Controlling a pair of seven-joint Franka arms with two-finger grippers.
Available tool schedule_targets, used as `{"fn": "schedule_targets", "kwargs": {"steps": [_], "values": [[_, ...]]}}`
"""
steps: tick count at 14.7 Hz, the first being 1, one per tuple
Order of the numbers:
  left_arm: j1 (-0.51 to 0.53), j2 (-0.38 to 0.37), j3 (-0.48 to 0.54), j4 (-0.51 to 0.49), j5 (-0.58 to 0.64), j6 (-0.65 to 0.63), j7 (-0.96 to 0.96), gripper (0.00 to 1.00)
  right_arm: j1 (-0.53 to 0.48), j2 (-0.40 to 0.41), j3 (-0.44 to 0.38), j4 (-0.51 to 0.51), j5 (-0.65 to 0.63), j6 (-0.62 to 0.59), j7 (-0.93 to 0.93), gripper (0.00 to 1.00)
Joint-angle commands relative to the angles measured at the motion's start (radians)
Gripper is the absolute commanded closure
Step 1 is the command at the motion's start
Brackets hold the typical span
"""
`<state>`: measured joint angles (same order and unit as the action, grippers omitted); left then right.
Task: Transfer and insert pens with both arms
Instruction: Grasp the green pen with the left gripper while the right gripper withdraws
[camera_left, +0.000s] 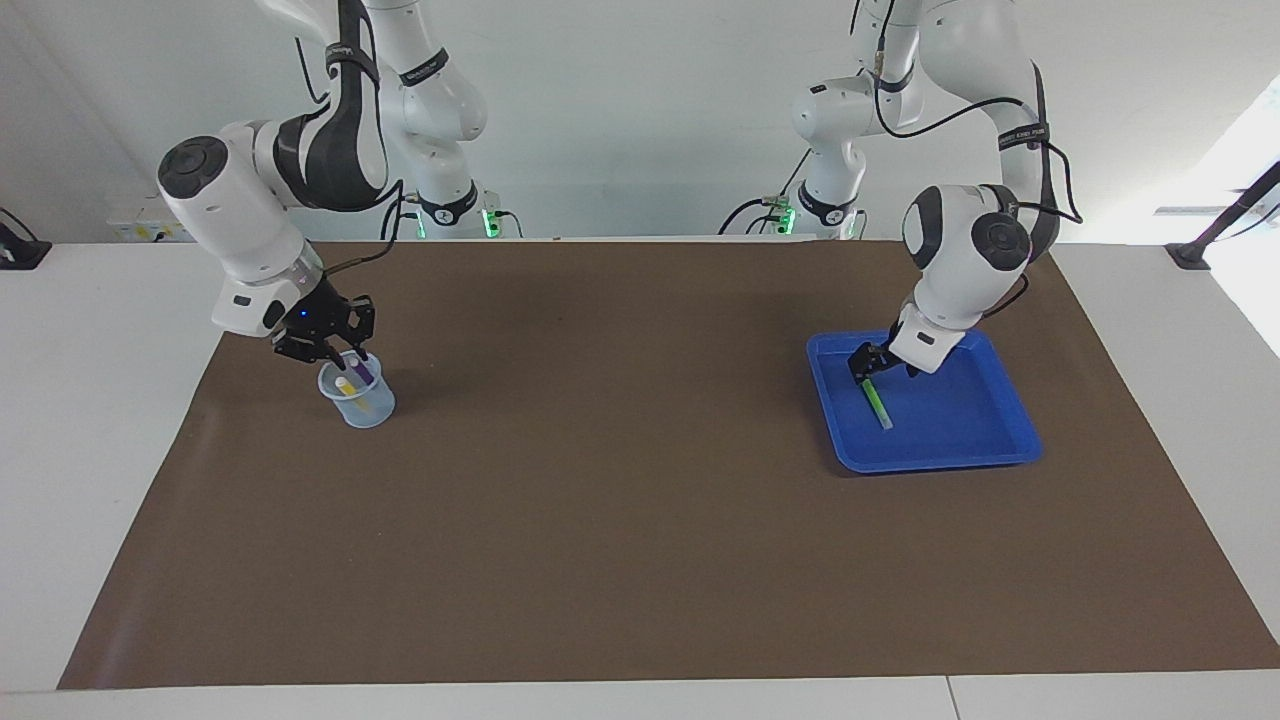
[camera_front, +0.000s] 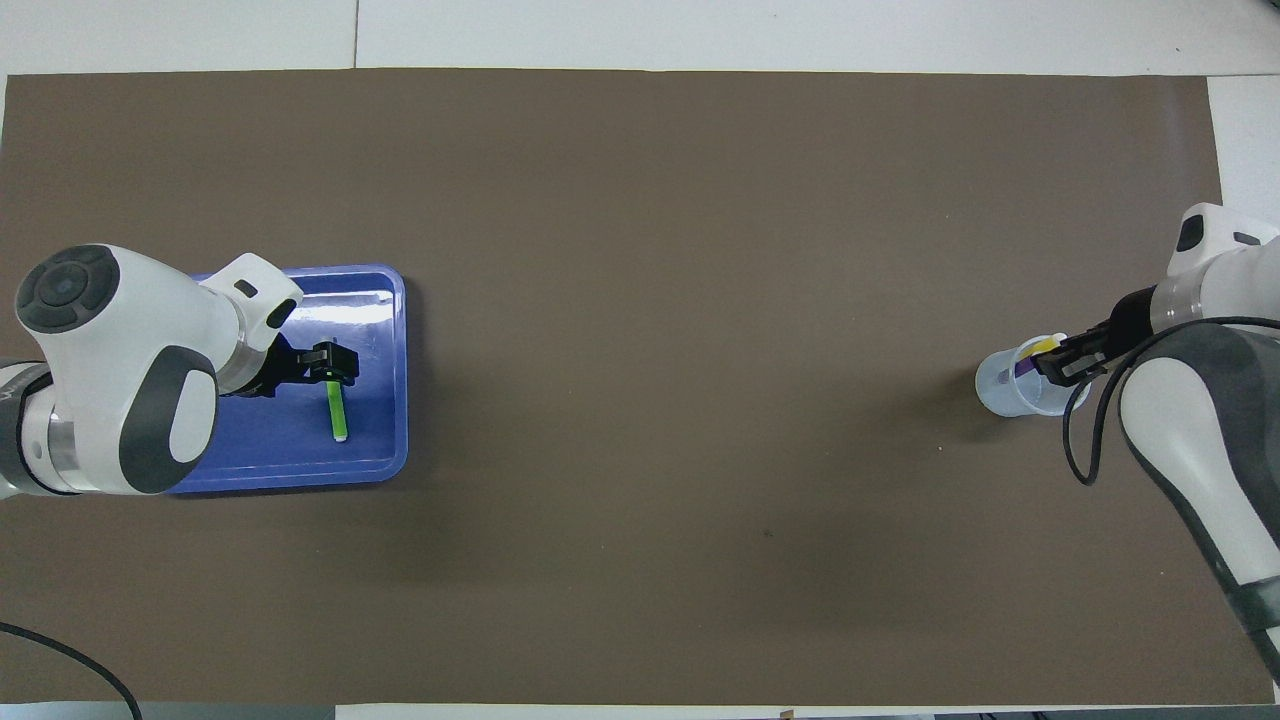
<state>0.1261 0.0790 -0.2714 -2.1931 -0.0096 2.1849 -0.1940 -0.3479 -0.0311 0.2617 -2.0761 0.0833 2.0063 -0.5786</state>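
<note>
A green pen (camera_left: 880, 405) (camera_front: 337, 410) lies in the blue tray (camera_left: 940, 462) (camera_front: 300, 478) at the left arm's end of the table. My left gripper (camera_left: 866, 368) (camera_front: 333, 368) is open and a little above the tray, over the pen's pale cap, away from its green end. At the right arm's end stands a clear cup (camera_left: 365, 405) (camera_front: 995, 395). In it lean a yellow pen (camera_left: 345, 383) (camera_front: 1045, 344) and a purple pen (camera_left: 358, 372) (camera_front: 1026, 367). My right gripper (camera_left: 345, 357) (camera_front: 1050, 362) hangs open just over the cup's rim, above the purple pen.
A brown mat (camera_left: 620, 500) covers most of the white table. My two white arms with green-lit bases (camera_left: 440, 200) (camera_left: 820, 200) stand at the robots' edge of the table.
</note>
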Motion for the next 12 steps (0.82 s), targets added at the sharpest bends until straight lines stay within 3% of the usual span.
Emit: {"fn": "schedule_targets", "kwargs": {"steps": [1, 6, 10, 12], "values": [[0.000, 0.007, 0.000, -0.048, 0.033, 0.079, 0.010, 0.00, -0.014, -0.024, 0.010, -0.010, -0.017, 0.005, -0.017, 0.00], [-0.006, 0.064, 0.000, -0.060, 0.034, 0.177, 0.010, 0.00, 0.041, -0.029, 0.031, 0.162, 0.070, -0.199, 0.031, 0.00], [-0.006, 0.065, 0.000, -0.060, 0.072, 0.176, 0.015, 0.02, 0.139, -0.049, 0.034, 0.179, 0.264, -0.212, 0.335, 0.00], [-0.008, 0.071, 0.000, -0.060, 0.073, 0.179, 0.013, 0.11, 0.181, -0.049, 0.034, 0.180, 0.393, -0.198, 0.510, 0.00]]}}
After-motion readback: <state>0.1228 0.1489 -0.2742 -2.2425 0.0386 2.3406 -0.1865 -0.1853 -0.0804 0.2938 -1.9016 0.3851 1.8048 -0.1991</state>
